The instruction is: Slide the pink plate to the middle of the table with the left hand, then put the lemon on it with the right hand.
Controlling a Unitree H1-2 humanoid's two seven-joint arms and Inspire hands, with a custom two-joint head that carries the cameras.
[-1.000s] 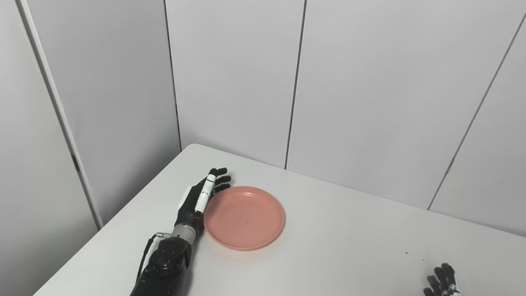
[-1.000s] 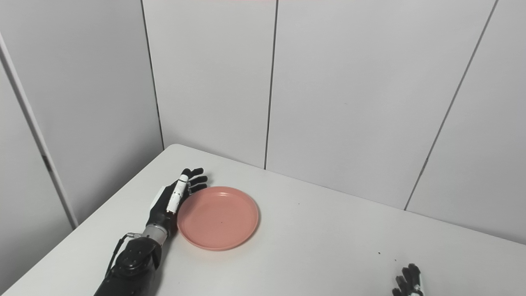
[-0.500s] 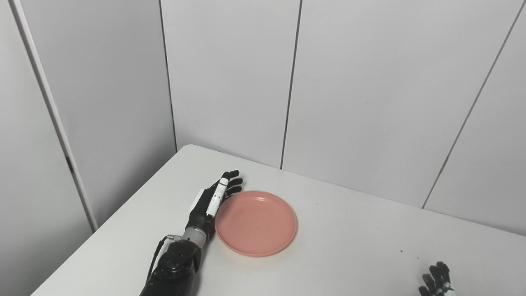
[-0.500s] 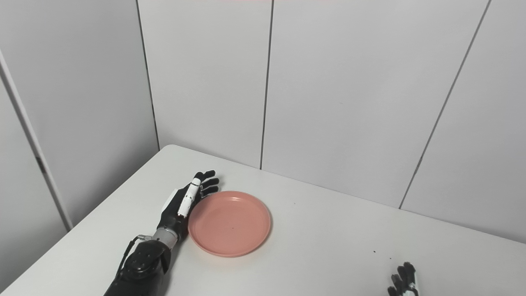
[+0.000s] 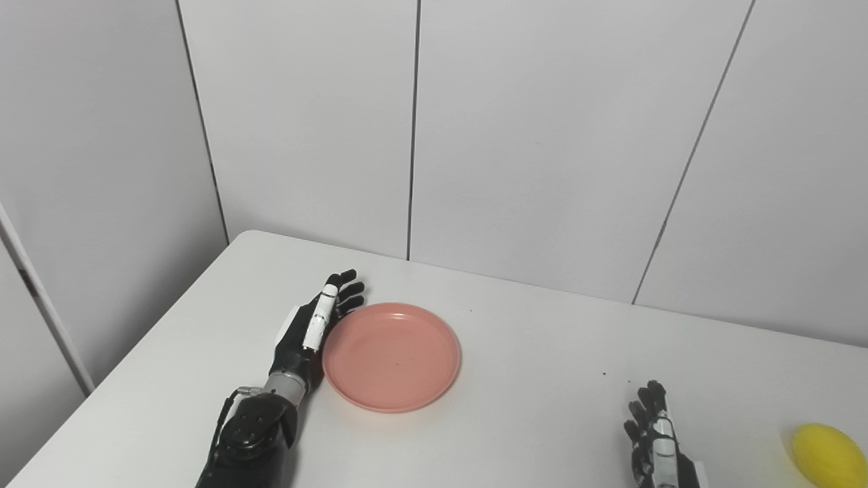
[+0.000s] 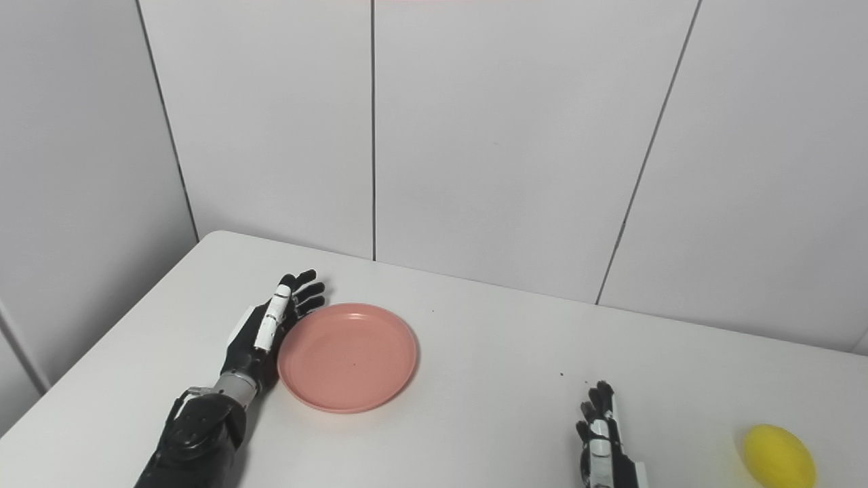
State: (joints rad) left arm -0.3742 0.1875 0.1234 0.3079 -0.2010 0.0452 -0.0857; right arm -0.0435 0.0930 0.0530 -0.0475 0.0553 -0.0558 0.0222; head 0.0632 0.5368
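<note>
While the left hand (image 5: 313, 329) was laid, fingers spread, against the round pink plastic plate (image 5: 392, 356) | right hand (image 5: 654, 440) was kept open, holding nothing | oval yellow lemon (image 5: 830, 455) was seen apart on the white tabletop (image 5: 542, 379).

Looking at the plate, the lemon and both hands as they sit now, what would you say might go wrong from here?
The left hand only leans edge-on against the rim of the round pink plastic plate, holding nothing, so a push may spin the plate or let it slip away from the fingers. The smooth yellow lemon lies near the white table's right side; a clumsy touch from the open right hand might roll it off.
</note>
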